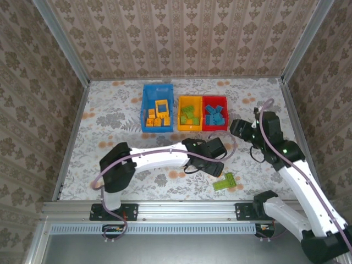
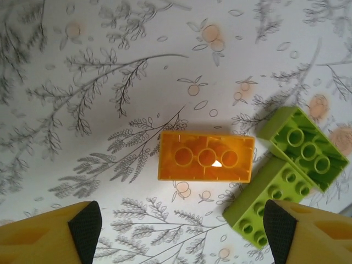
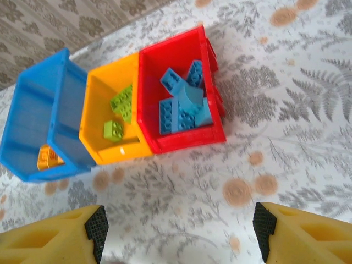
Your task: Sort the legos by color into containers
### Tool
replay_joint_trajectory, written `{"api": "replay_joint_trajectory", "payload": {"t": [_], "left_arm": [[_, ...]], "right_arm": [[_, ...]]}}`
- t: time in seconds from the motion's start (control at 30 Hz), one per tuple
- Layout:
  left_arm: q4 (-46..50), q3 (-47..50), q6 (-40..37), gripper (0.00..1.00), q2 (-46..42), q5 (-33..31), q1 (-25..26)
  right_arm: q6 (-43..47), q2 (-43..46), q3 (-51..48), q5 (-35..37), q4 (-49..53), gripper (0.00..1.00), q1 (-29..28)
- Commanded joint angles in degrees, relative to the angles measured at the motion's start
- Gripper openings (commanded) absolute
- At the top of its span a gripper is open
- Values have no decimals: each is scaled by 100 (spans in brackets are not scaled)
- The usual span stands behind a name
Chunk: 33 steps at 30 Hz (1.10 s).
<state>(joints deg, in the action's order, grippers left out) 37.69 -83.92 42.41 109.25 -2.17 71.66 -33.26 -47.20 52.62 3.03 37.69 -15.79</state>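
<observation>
Left wrist: left gripper (image 2: 181, 226) spread, empty; orange brick (image 2: 206, 157) just ahead, centred between jaws. Light, rigid, slick, so pinch long sides.

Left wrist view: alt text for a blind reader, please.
An orange rectangular plastic brick lies hollow side up on the floral-print table, before the left gripper's wide-open jaws. Right of it: an upturned lime-green plastic brick and a studs-up lime-green one.

We see a white worktop (image 1: 110, 118) printed with grey leaves and orange fruit. Behind it and on both sides stand 3 walls (image 1: 187, 38) in beige damask wallpaper. A ribbed aluminium rail (image 1: 181, 210) runs along the worktop's near edge.
</observation>
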Motion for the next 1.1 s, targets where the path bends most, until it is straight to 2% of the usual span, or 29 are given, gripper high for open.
{"api": "replay_joint_trajectory", "payload": {"t": [0.0,0.13,0.3,0.4,0.53,0.77,1.07], "left_arm": [[737,-256,1547,80,48,346,-184],[365,-86,3002,80,-59,827,-283],[-443,-24,4353,81,191,1493,-293],[-565,-161,4972,82,346,1499,-284],[-858,-84,5946,84,524,1687,-276],[-843,-391,6535,83,950,1780,-288],[-697,-340,6763,62,1189,1676,-317]], "right_arm": [[-103,464,-172,-106,805,73,-11],[-131,898,-243,-42,1147,73,-12],[9,1534,-365,-119,1172,74,-13],[69,1911,-419,-92,1133,75,-19],[74,1978,-359,-110,1201,75,-16],[109,1881,-240,-128,1219,74,-16],[29,1938,-336,-144,1232,74,-12]]}}
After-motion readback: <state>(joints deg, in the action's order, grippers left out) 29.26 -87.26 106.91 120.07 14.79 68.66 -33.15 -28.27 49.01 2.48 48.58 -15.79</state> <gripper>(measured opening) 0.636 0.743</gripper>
